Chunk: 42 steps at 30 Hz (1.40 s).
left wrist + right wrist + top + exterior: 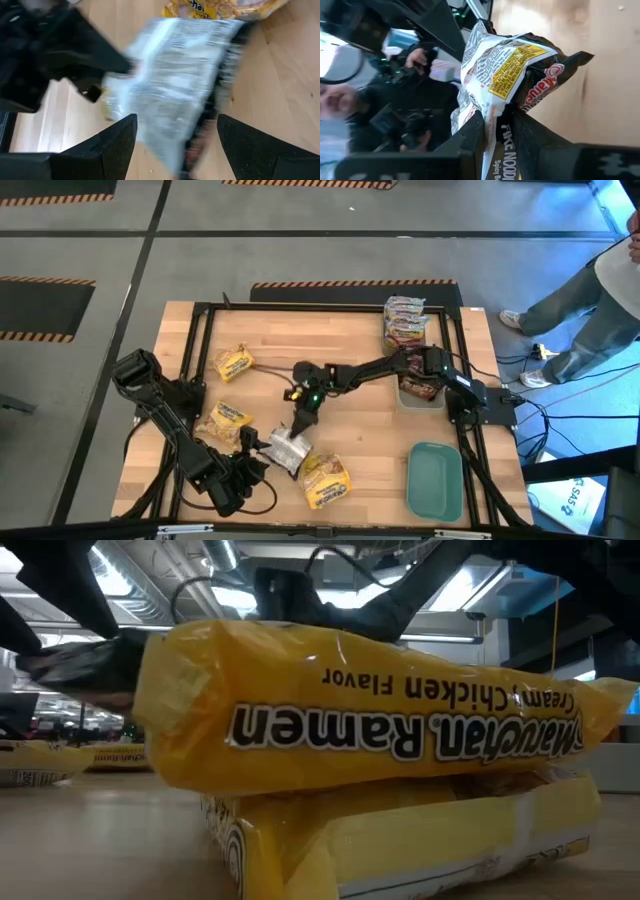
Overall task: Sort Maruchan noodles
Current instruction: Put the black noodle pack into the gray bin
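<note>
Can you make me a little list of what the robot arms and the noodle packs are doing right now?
right gripper: shut on the silvery packet
left gripper: open, beside that packet, not holding it
yellow packets: scattered on the wooden table
stacked packets: piled at the table's far right
teal bin: standing empty, near right corner

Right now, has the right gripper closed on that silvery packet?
Yes: the right gripper pinches the silvery packet's edge between its fingers.
</note>
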{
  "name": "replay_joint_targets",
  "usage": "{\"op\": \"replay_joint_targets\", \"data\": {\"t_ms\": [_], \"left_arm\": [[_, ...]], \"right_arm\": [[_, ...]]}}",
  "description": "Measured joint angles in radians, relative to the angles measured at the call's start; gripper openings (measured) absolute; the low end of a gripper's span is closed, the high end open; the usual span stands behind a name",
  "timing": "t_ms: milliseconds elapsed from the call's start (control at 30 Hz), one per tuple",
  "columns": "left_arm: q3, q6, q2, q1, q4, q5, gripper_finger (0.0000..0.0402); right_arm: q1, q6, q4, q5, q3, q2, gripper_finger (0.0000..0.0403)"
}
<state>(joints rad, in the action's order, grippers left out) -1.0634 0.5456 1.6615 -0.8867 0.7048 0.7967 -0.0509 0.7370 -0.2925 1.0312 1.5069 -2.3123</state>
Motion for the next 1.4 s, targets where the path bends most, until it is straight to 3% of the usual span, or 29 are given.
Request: {"op": "replay_joint_targets", "data": {"t_ms": [233,433,800,1000,1400], "left_arm": [[0.0,-0.057,0.0,0.008,-0.001,0.021,0.0271],[0.0,-0.181,0.0,0.045,-0.004,0.121,0.0271],[-0.001,-0.439,0.0,0.087,-0.172,0.192,0.0271],[-0.001,-0.347,0.0,0.087,-0.235,0.259,0.0249],[-0.001,-0.287,0.0,0.095,-0.247,0.236,0.016]], "right_arm": [[-0.056,0.037,-0.009,0.17,0.0,0.001,0.0069],[-0.05,0.106,-0.084,0.219,0.0,0.002,0.0069],[-0.033,0.199,-0.166,0.234,0.0,0.004,0.0069],[-0.033,0.2,-0.166,0.228,0.001,0.004,0.0069],[-0.035,0.203,-0.22,0.215,0.001,0.004,0.008]]}}
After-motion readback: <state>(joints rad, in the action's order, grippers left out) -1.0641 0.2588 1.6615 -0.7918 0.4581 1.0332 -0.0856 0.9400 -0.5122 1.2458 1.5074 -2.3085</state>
